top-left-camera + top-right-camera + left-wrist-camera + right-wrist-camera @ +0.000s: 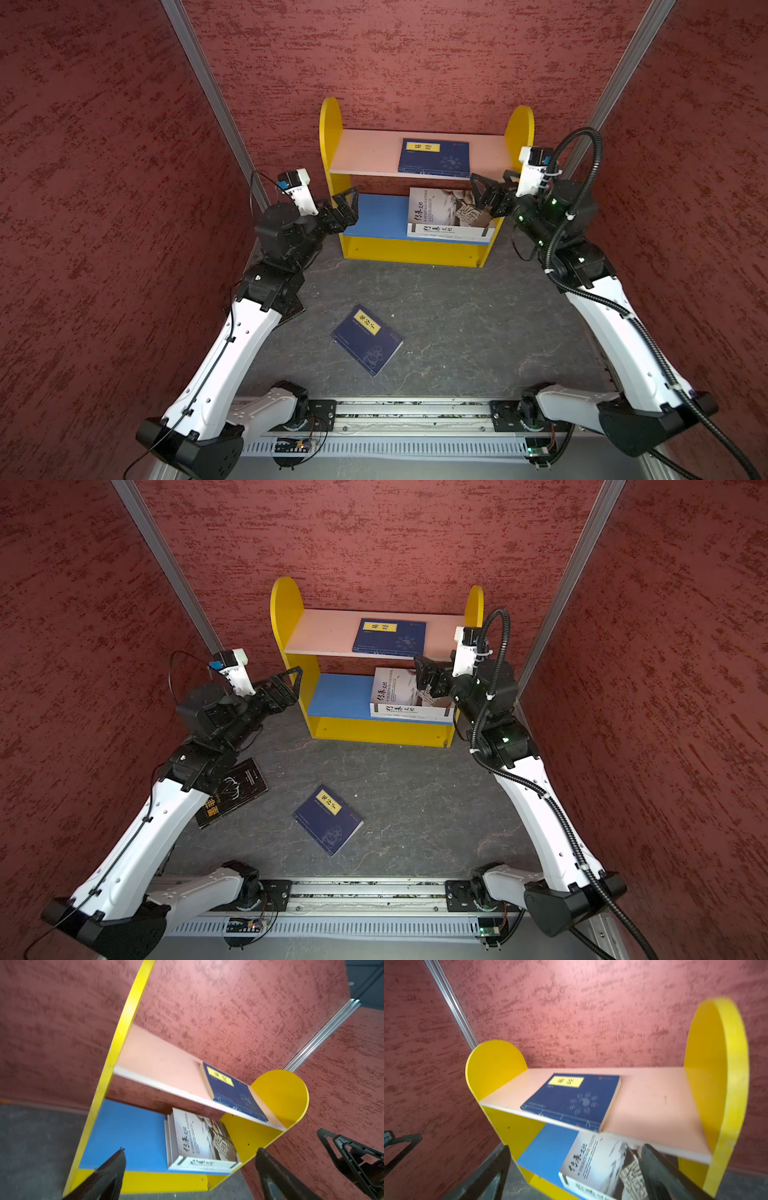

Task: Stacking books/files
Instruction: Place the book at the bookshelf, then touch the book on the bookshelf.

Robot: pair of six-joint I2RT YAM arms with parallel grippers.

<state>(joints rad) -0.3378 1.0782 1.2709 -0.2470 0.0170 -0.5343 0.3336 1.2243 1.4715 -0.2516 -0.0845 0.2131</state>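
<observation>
Though near the right claw (478, 192), white book (436, 212) flat on blue shelf (374, 216)

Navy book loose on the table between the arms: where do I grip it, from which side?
Take the navy book by its short edge where pale pages show, coming in low from the robot's right. It lies flat on the table, so probably only an edge fits the jaws.
</observation>
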